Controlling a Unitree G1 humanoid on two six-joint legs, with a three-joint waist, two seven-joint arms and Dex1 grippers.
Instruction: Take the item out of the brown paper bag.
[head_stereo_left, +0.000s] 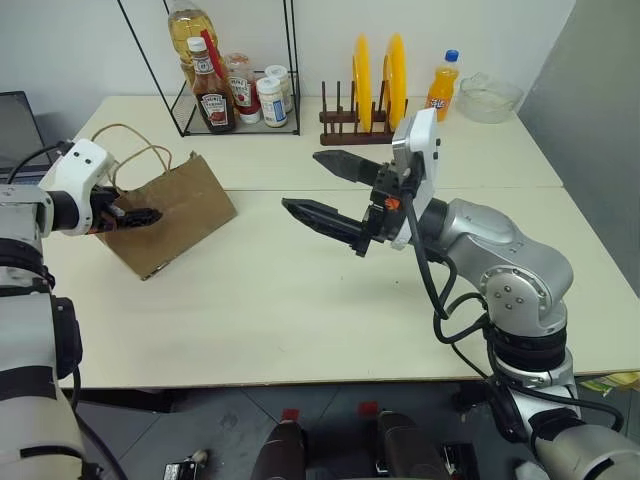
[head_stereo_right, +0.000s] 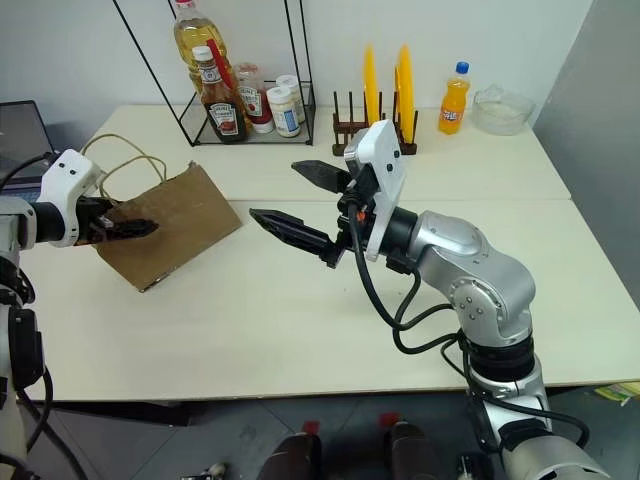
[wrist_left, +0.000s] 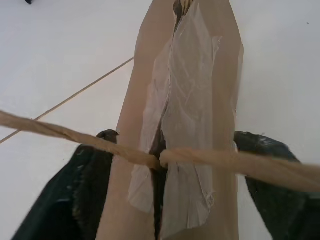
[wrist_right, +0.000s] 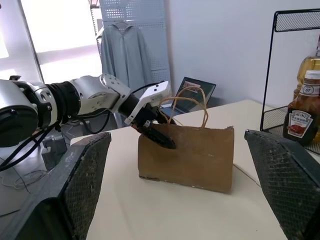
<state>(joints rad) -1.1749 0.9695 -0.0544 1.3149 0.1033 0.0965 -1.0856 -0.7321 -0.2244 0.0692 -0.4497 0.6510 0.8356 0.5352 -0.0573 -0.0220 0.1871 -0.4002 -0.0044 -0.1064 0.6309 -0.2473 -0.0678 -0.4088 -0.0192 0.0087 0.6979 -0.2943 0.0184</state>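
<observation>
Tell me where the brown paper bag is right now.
In the left eye view the brown paper bag stands on the table's left side, in front of the wire rack, with the left gripper at its top edge by the handles.

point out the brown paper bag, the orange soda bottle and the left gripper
creased brown kraft paper bag (head_stereo_left: 180, 215), left eye view, flat side
orange soda bottle with blue cap (head_stereo_left: 441, 90), left eye view, body
left gripper (head_stereo_left: 145, 216), left eye view, fingertips

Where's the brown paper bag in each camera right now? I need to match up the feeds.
Left eye view: brown paper bag at left, standing on the table.
Right eye view: at left, by the left end effector.
Left wrist view: centre, seen from its top edge.
Right wrist view: centre, upright.
Shared landmark: its twisted paper handles.
</observation>
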